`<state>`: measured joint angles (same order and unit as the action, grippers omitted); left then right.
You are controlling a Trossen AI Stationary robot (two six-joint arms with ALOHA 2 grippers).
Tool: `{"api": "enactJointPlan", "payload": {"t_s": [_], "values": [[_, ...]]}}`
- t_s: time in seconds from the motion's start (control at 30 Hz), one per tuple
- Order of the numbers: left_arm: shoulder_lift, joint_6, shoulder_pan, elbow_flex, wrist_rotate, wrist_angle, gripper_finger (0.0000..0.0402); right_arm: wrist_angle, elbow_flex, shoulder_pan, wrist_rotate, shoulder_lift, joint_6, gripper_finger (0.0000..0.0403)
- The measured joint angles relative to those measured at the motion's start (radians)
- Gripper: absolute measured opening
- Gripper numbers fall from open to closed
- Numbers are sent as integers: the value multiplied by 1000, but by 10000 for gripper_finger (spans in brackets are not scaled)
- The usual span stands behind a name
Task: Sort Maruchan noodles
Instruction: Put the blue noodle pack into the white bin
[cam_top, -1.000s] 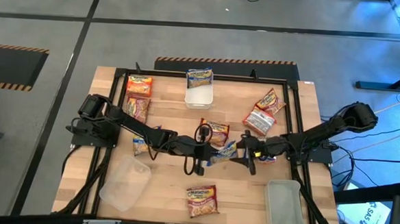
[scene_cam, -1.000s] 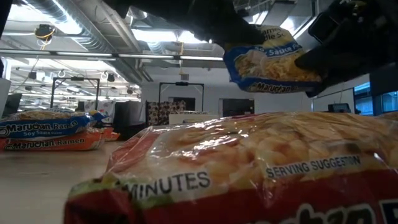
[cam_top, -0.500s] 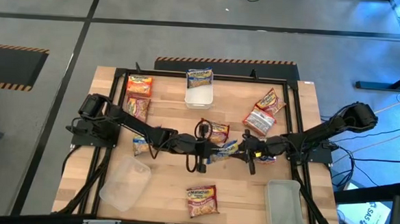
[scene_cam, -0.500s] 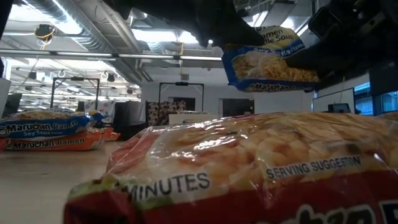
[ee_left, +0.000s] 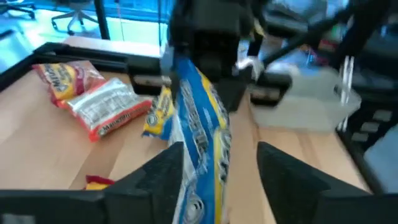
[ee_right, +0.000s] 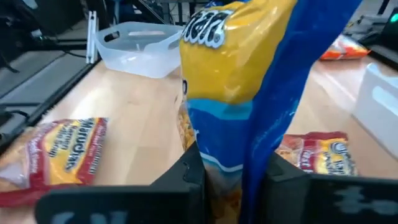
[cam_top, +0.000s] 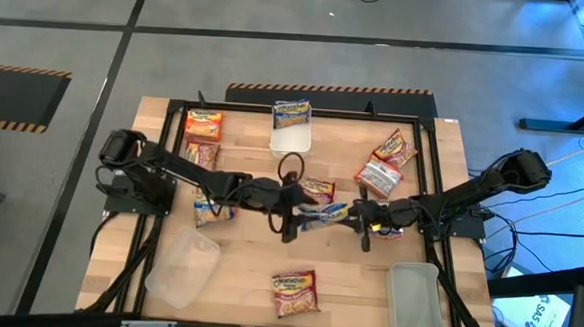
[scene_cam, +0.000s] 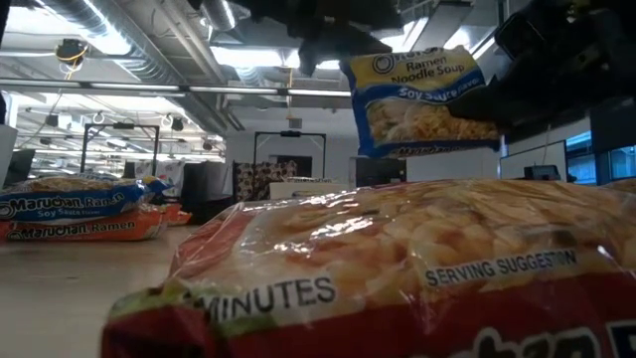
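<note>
Handoff just happened mid-air over the surface (cam_top: 236, 271) centre: blue soy-sauce Maruchan packet (cam_top: 321, 215) has passed from left pincer (cam_top: 287, 211) to right pincer (cam_top: 361, 215). Left's fingers now parted, packet loose btwn them; right is clamped on packet's end. Looks ready for binning.

Ten noodle packets (cam_top: 296, 290) are counted from above (one blue packet (cam_top: 323, 215) held up between the two grippers). Three plastic tubs (cam_top: 291, 137) are seen around them.
</note>
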<state>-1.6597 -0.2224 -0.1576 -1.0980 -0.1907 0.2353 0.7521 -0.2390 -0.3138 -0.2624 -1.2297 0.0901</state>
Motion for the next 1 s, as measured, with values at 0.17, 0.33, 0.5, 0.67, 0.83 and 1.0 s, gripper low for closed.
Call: {"api": "enactJointPlan", "payload": {"t_s": [0.17, 0.33, 0.5, 0.67, 0.83, 1.0], "values": [[2, -87, 44, 1, 36, -16, 240, -2, -1, 0, -32, 0, -68, 45], [-35, -116, 77, 0, 176, 1, 249, -23, -15, 16, -27, 0, -96, 45], [-88, -97, 82, -86, 194, -107, 250, -129, -76, 64, 31, 0, -116, 45], [-128, -46, 84, -246, 178, -421, 250, -160, -113, 105, 100, 0, -122, 46], [-135, 0, 92, -332, 160, -539, 250, -175, -137, 112, 124, 0, -129, 45], [-135, 7, 122, -373, 140, -661, 245, -181, -143, 113, 121, 0, -132, 47]]}}
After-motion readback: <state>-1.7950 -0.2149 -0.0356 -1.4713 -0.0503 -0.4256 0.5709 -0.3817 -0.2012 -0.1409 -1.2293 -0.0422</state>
